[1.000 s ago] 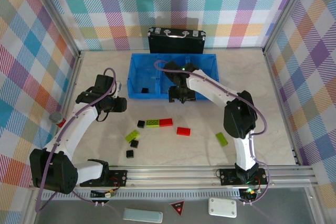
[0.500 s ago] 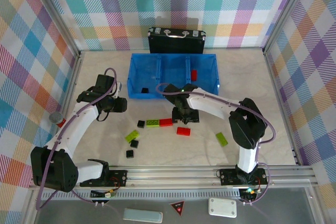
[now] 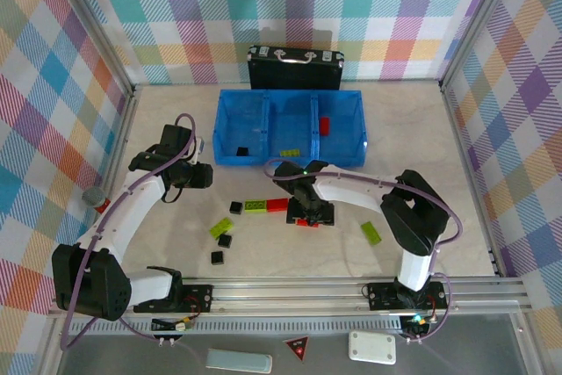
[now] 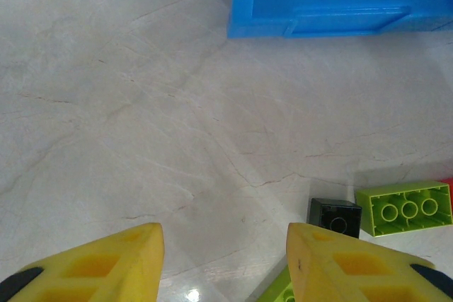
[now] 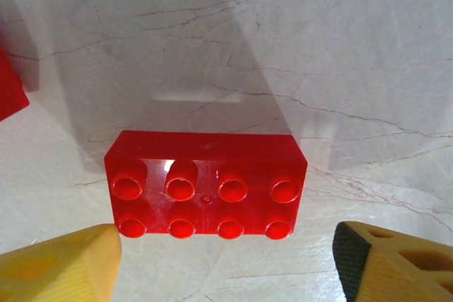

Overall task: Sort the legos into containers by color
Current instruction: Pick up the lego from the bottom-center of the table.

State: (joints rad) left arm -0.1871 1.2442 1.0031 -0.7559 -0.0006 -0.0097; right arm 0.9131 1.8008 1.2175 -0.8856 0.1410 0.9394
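Just in front of the blue tray, right jaws, come from over it, have widened, empty, astride a red lego on the surface, ready to grasp; left jaws part-open, empty.

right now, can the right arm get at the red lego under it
Probably yes: the right claw hangs open over the red lego, nothing between them, bare table beside it.
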